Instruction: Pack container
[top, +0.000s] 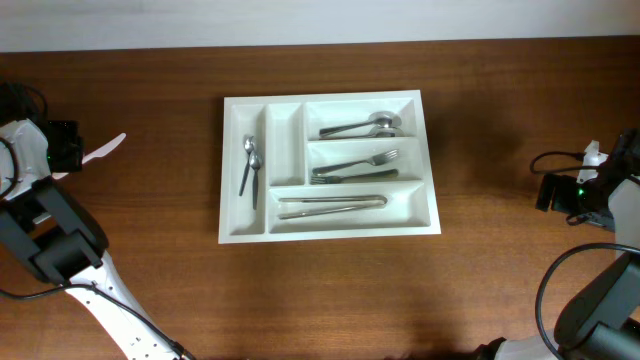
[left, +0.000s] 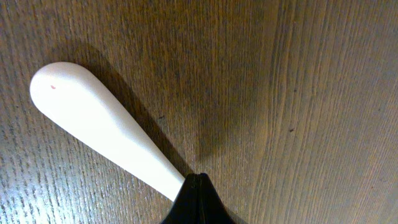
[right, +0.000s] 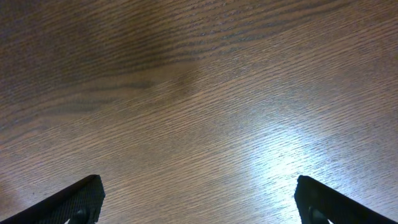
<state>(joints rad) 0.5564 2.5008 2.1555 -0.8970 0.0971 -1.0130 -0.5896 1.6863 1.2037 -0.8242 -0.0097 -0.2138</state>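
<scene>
The container (top: 330, 232) is a white rectangular tray of five compartments, with metal cutlery (top: 352, 166) in four. It lies between the two claws, well apart from each. Its long axis runs from one claw toward the other, with the two narrow compartments at the end nearer the left claw (left: 196, 184). That claw is shut over a white utensil (left: 106, 127), while the right claw (right: 199, 199) stands spread wide over bare wood.

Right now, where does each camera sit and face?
Overhead: above the table, looking straight down on the cutlery tray; arms at both sides.
Left wrist: looks down at the table; shut left gripper is over a white utensil.
Right wrist: looks down at bare table; right gripper open.
Shared: overhead and left wrist both show the white utensil.
</scene>
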